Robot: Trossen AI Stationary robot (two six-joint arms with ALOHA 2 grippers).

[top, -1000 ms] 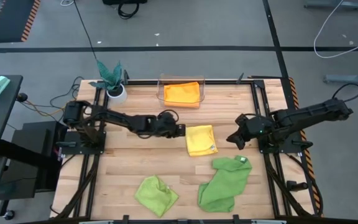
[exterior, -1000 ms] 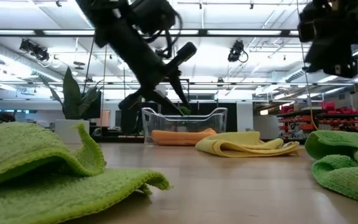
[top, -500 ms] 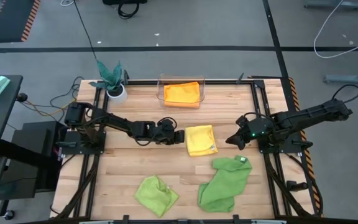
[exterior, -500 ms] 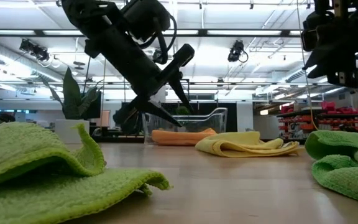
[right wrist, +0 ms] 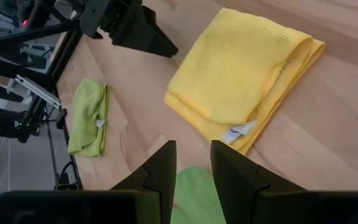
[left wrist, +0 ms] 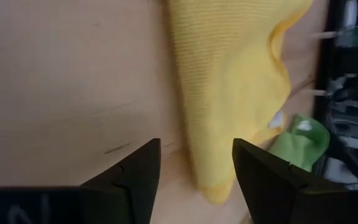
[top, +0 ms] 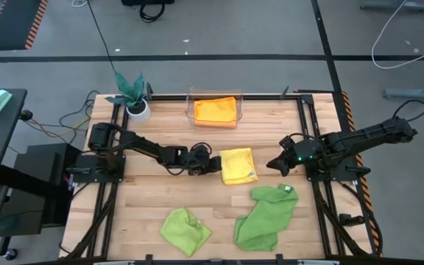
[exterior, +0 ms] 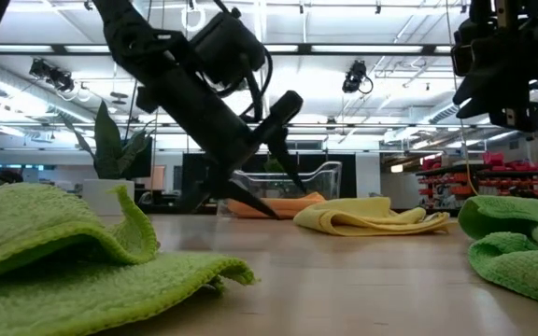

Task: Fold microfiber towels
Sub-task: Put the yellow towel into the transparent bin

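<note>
1. Seen from above, the whole wooden counter (top: 160, 199) shows: the yellow towel (top: 238, 165) folded at its middle; the orange towel (top: 215, 110) inside a clear bin (top: 191, 103) at the far edge; the lime green towel (top: 185, 229) crumpled at the near edge, left of centre; the larger mid-green towel (top: 266, 216) near right, its small white tag (top: 288, 188) at its far end; a teal-leaved plant (top: 131, 90) in a white pot at the far left corner
2. The low view gives what the overhead cannot: the yellow towel lies in flat stacked layers on the counter; the left pincer (exterior: 269, 163) slants down toward the surface with its two fingers spread and nothing between them; the bin behind it is half hidden by the arm
3. The left wrist view shows the left pincer's fingers (left wrist: 132, 177) wide apart, straddling the left edge of the yellow towel without closing on it; a corner of mid-green cloth shows beyond
4. The right wrist view shows the yellow towel's own white label (right wrist: 236, 132) at its folded edge; the right pincer's fingers (right wrist: 157, 171) stand parted and hold nothing
5. Left arm: stretched low from its base at the left across the counter, its pincer (top: 210, 163) just beside the yellow towel's left edge
6. Right arm: reaching in from the right side, raised above the counter, its pincer (top: 278, 165) right of the yellow towel and apart from it, pointed toward it
</note>
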